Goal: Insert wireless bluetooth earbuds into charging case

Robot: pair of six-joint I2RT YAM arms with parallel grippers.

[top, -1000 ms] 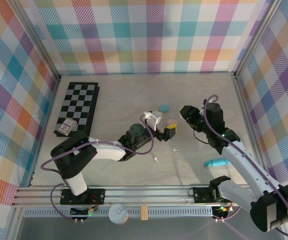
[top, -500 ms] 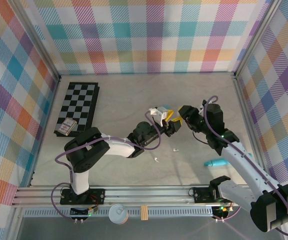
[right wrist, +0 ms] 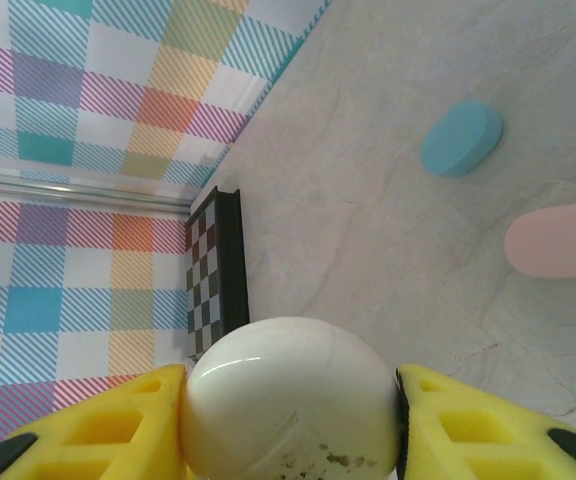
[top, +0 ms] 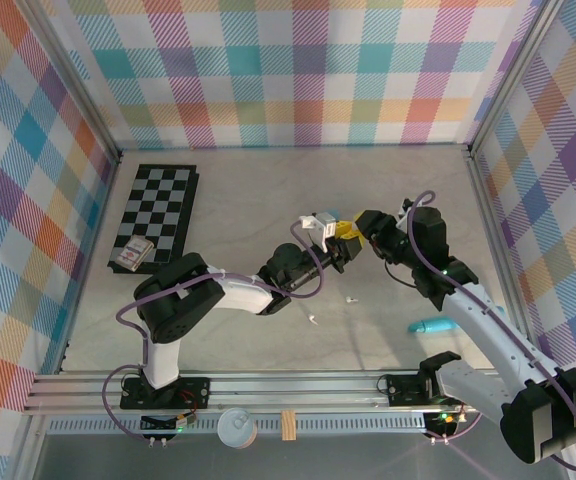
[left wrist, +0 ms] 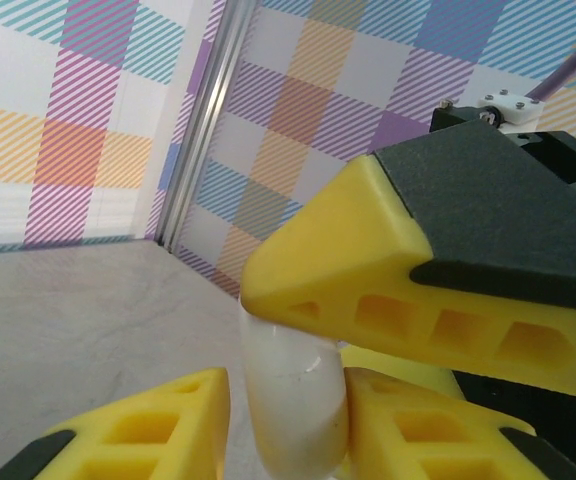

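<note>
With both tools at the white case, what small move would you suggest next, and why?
Probably close the left tool gently to pry the white case open: so far only the right tool grips that case, which looks closed, so nothing could go in yet.

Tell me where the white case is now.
Mid-table in the top view, right of the checkerboard, the white case is clamped in the right gripper, the left gripper still closing on it.

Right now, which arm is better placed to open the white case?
Probably left. The right fingers clamp the white case by its sides, acting as holder, while the left fingers sit loosely around its free end and could pry it open.
</note>
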